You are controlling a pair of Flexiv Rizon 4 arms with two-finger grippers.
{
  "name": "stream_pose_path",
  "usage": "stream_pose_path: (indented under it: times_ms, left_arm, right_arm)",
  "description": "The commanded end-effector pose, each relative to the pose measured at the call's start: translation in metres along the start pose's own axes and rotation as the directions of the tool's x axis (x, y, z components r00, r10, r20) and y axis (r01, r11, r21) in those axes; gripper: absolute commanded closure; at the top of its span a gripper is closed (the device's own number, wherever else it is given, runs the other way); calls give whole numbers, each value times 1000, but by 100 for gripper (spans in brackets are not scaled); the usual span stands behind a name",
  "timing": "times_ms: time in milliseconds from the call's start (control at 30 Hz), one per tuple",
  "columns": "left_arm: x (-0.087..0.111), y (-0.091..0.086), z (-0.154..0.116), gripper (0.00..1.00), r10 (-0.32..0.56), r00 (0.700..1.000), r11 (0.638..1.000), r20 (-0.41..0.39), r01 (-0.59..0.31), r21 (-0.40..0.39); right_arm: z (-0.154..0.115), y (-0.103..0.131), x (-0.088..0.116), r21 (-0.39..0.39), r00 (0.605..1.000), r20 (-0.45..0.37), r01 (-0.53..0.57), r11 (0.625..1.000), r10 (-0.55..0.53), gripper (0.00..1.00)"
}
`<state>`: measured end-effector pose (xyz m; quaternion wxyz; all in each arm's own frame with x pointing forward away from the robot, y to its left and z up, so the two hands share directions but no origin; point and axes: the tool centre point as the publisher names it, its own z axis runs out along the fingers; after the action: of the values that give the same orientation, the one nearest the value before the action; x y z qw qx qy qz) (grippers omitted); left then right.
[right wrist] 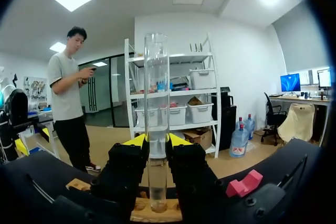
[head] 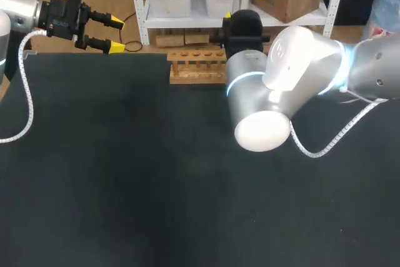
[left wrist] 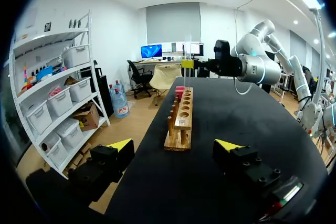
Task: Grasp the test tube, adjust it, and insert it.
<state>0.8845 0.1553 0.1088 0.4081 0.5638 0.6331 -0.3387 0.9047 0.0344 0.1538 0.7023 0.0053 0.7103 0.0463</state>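
A clear test tube (right wrist: 156,103) stands upright between the yellow-tipped fingers of my right gripper (right wrist: 157,141), which is shut on it. The tube's lower end reaches the top of the wooden rack (right wrist: 140,214); I cannot tell whether it sits in a hole. In the left wrist view the right gripper (left wrist: 187,64) holds the tube (left wrist: 185,74) over the far end of the rack (left wrist: 181,121). In the head view the rack (head: 197,67) stands at the table's back edge, with the right gripper (head: 227,19) just beside it. My left gripper (head: 117,34) hovers open at the back left, empty.
A small pink block (right wrist: 244,184) lies on the black table beside the rack's far end, also seen as the pink block (left wrist: 180,91) from the left wrist. My right arm's big elbow (head: 262,126) hangs over the table's middle right.
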Motion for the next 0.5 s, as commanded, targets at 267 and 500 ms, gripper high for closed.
stream_pose_path:
  times_ms: [267,500]
  left_arm:
    - [0,-1,0,0,2,1000,1000,0,-2,-2]
    - [0,-1,0,0,2,1000,1000,0,-2,-2]
  right_arm:
    - [-2,-3,5,-216,1000,-5,10,976,-12,100]
    - [1,-1,14,-231,1000,-18,12,973,-17,100]
